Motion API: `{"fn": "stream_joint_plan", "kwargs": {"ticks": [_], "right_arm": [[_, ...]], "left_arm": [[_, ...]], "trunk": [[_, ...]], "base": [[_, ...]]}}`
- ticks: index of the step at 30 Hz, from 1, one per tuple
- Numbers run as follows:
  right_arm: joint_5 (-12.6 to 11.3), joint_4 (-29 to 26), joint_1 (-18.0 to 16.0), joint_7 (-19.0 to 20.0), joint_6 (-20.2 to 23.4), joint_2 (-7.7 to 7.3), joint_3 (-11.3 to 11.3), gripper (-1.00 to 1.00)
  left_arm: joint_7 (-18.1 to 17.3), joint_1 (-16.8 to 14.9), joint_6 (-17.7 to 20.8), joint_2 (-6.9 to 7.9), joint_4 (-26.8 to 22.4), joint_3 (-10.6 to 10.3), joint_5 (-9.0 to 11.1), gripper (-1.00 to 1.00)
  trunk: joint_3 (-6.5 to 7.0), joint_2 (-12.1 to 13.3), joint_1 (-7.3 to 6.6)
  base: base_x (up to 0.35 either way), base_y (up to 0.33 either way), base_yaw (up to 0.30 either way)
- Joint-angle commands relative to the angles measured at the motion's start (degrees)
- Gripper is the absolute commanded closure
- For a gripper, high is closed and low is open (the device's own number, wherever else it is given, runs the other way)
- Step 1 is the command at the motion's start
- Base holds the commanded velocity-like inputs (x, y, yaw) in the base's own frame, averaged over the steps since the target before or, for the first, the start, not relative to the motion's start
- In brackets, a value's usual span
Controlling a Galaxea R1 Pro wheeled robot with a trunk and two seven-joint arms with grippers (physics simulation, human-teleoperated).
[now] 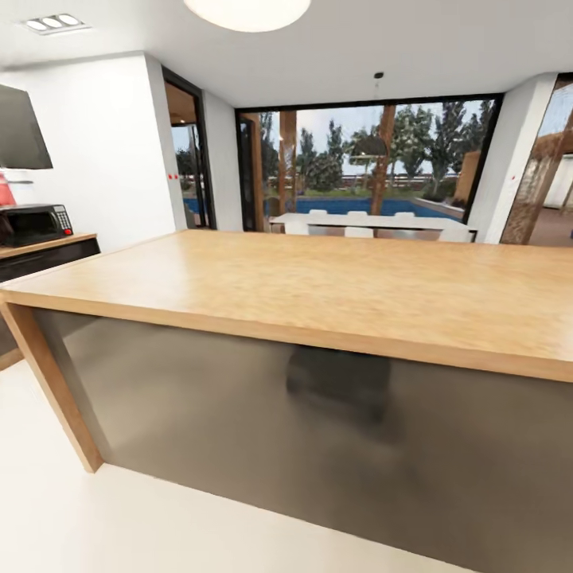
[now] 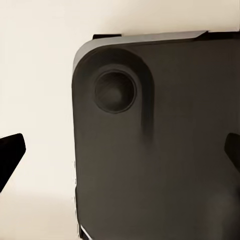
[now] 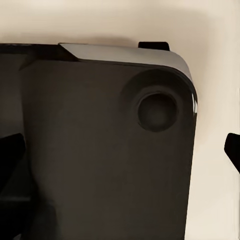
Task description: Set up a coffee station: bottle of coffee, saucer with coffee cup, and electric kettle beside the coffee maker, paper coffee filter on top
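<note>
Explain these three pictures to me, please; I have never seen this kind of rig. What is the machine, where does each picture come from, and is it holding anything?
These are simulator renders from a wheeled robot with two arms. The head camera looks forward across a kitchen at a long light wooden island countertop with grey sides. At the far left, a black microwave sits on a side counter, and behind the island a large window gives onto trees and a pool. The other two pictures come from cameras near each gripper, looking down at the robot's own dark base over the pale floor. The black shapes at the picture edges are the fingertips of the left gripper, set wide apart; the right gripper stands likewise. Both hold nothing.
</note>
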Motion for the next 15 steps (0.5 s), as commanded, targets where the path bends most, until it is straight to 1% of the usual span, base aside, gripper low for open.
{"fn": "stream_joint_plan", "kwargs": {"ticks": [1,6,15], "right_arm": [[0.03,-0.02,-0.01,-0.03,-0.03,-0.01,0.00,-1.00],[0.03,-0.02,-0.01,-0.06,-0.05,-0.02,0.00,-1.00],[0.03,0.02,-0.01,-0.07,-0.10,-0.02,0.00,-1.00]], "left_arm": [[0.01,0.01,-0.20,0.10,-0.02,0.02,0.12,-1.00],[0.04,-0.04,-0.28,0.18,-0.02,0.19,0.39,-1.00],[0.22,0.01,-0.22,-0.08,0.05,0.61,0.63,-1.00]], "trunk": [[-0.10,-0.03,0.00],[-0.37,-0.03,0.00],[-0.85,-0.03,0.00]], "base": [[0.000,0.000,0.228],[0.000,0.000,0.228],[0.000,0.000,0.228]]}}
